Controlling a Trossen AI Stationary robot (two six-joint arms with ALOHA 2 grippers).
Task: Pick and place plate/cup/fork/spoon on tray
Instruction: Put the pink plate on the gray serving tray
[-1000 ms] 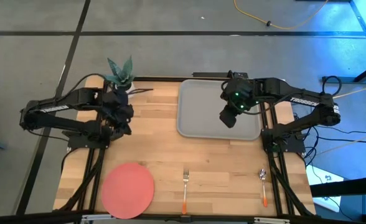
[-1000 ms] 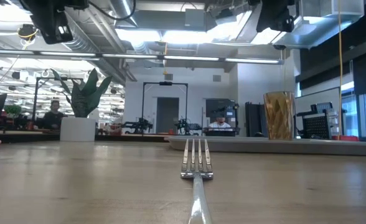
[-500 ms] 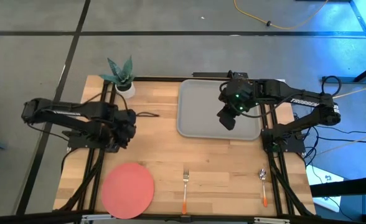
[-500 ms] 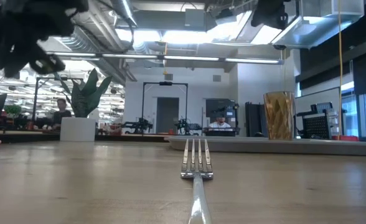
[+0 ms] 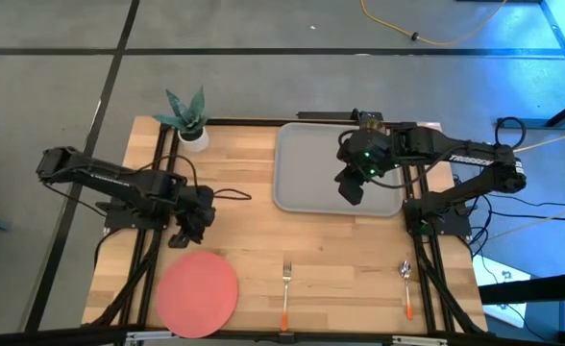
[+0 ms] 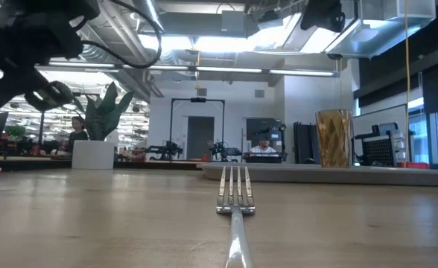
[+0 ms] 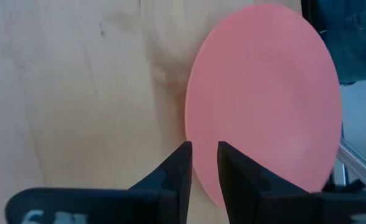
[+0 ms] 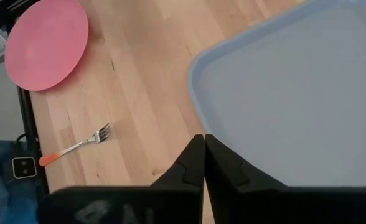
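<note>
While the amber cup (image 6: 333, 138) is seen standing on the grey tray (image 5: 302, 183), the coral plate (image 5: 197, 293), fork (image 5: 286, 290) and spoon (image 5: 406, 284) are left on the table; left gripper (image 5: 188, 231) is parted, empty, near the plate; right gripper (image 5: 351, 187) is clenched, empty, over the tray.

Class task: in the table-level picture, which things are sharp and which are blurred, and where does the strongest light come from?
Low view: the fork's tines look sharp, its handle blurs toward the lens; the left gripper is smeared; bright ceiling lights glare behind, and the cup glows against them.
</note>
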